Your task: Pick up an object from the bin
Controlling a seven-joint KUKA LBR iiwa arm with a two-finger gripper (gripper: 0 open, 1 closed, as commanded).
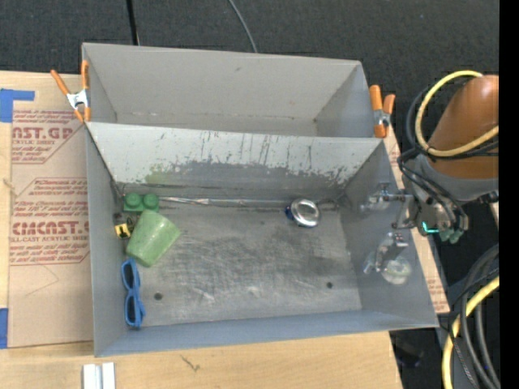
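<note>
My gripper (381, 232) hangs over the bin's right wall, at the right edge of the floor. Its two metal fingers stand apart, with nothing between them, so it is open. The loose thing nearest to it is a small round silvery object with a blue rim (304, 212). This object lies to the gripper's left, at the foot of the back wall, apart from the fingers.
On the left side of the bin lie a pale green cup (152, 237) on its side, a dark green two-knobbed piece (140, 203) behind it, a small yellow bit (122, 230) and blue sunglasses (130, 292) near the front left corner.
</note>
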